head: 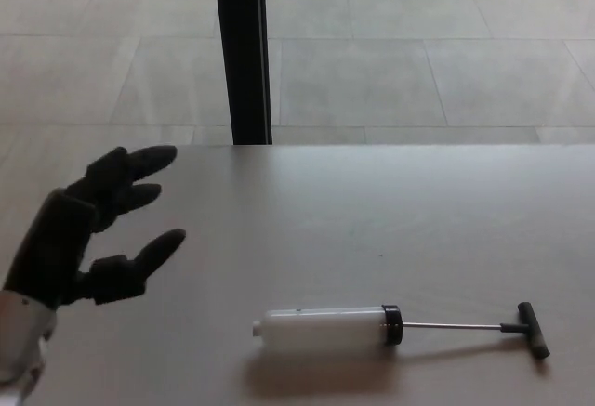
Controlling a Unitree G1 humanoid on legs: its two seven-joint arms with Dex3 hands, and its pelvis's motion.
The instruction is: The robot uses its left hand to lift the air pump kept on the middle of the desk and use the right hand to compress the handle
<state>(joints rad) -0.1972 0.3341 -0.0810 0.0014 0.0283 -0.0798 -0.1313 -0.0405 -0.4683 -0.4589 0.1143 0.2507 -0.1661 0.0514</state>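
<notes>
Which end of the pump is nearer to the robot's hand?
The white barrel end, pointing toward the open left hand; the black T-handle lies at the far right.

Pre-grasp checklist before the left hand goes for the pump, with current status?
1. Left hand open, fingers apart, holding nothing: ok.
2. White cylindrical air pump lying flat on the grey desk, untouched: ok.
3. Path between left hand and pump body free of objects: ok.
4. Black T-shaped handle pulled out, thin metal rod exposed, so there is stroke to compress: ok.
5. Right hand ready near the handle: not ok, not in view.
6. Left hand over the pump body: not ok, it is off to the pump's left, apart from it.
</notes>
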